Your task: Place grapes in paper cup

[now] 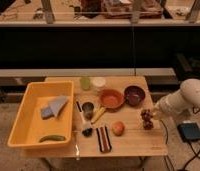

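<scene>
A dark reddish-purple bunch of grapes (147, 119) hangs just above the right side of the wooden table (133, 142). My gripper (151, 115) is at the end of the white arm (185, 100) that reaches in from the right, and it is shut on the top of the bunch. The paper cup (98, 83), short and white, stands at the back middle of the table beside a pale green cup (85, 83). It is well to the left of the gripper and farther back.
An orange bowl (112, 99) and a dark red bowl (134, 95) sit between the gripper and the paper cup. A metal cup (88, 109), a peach-coloured fruit (118, 128) and a striped item (103, 138) lie mid-table. A yellow bin (23, 120) fills the left side. A black device (190, 131) is on the floor at right.
</scene>
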`<move>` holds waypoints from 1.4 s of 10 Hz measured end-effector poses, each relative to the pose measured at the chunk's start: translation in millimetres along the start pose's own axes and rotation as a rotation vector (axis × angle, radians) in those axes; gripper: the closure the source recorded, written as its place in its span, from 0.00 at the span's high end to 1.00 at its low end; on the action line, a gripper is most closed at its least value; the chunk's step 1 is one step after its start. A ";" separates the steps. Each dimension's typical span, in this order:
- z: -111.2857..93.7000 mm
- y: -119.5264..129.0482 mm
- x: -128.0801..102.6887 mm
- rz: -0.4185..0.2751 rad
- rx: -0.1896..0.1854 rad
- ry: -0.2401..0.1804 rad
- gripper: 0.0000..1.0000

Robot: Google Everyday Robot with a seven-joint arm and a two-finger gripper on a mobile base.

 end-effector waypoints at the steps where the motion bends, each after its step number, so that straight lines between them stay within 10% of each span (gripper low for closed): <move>1: -3.0 -1.8 0.7 0.003 0.006 -0.001 0.00; 10: -5.0 -6.6 4.3 -0.002 0.005 0.018 0.00; 14: -13.9 -61.9 49.3 -0.024 -0.002 0.075 0.00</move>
